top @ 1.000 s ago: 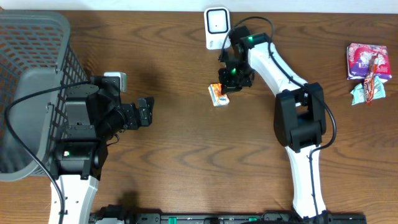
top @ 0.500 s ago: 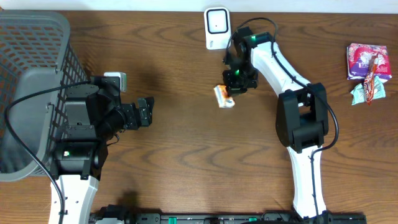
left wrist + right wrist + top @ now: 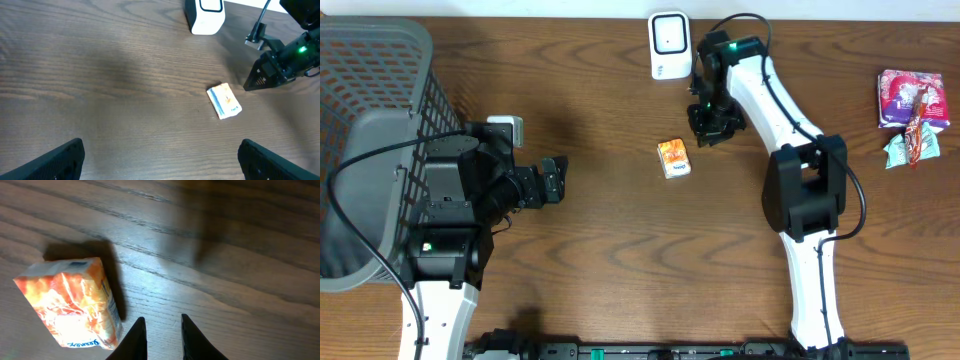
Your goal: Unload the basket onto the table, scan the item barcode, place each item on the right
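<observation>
Dropped orange packet [image 3: 673, 158] lies flat, apart from right jaws

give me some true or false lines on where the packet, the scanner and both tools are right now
1. The orange packet lies on the table, free of both tools. True.
2. The right tool is clamped on the packet. False: its jaws stand apart, empty, beside it.
3. The white scanner stands near the table's far edge. True.
4. The left tool is shut. False: it is wide open.
5. More snack packets lie at the right arm's end of the table. True.
</observation>
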Available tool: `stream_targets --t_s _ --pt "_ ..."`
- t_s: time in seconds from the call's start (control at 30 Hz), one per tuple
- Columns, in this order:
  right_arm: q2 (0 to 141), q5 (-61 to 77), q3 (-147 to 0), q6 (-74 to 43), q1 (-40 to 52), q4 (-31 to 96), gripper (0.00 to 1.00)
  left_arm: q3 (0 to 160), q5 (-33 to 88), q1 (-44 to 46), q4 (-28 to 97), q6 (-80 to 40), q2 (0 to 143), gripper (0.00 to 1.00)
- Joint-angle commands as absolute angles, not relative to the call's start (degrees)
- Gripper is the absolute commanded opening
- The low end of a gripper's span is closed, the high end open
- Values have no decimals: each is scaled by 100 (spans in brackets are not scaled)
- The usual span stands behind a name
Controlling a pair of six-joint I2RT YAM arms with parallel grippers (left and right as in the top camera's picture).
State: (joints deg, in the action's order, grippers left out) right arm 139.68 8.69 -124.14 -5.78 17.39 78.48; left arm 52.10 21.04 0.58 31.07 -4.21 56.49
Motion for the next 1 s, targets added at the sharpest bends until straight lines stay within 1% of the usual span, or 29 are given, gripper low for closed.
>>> stream_targets --t_s 0.0,0.07,0.13,0.23,0.27,0.57,0.8,0.97 --pt "14003 873 -12652 -504 2082 7867 19 5183 2134 38 3098 -344 5649 97" --pt "14003 869 -12774 -454 2237 7870 20 5183 2134 38 3100 -344 5649 97" --pt "14003 845 -12899 -416 2392 7865 23 5183 2134 38 3098 -344 5649 97" --pt "14003 657 -13037 -375 2628 7824 38 5183 2134 38 3098 -344 5649 97" --pt "14003 434 -13041 -379 2740 7782 41 5183 2134 38 3098 -344 5649 97" --pt "14007 -1107 -12879 -1074 3341 7609 39 5183 2134 38 3098 -344 5649 97" --pt "14007 -1238 -12309 -1135 3568 7085 39 5183 2134 38 3098 -344 5649 97" --pt "14007 -1809 -11854 -1441 3627 6796 39 5183 2134 38 3098 -344 5649 97"
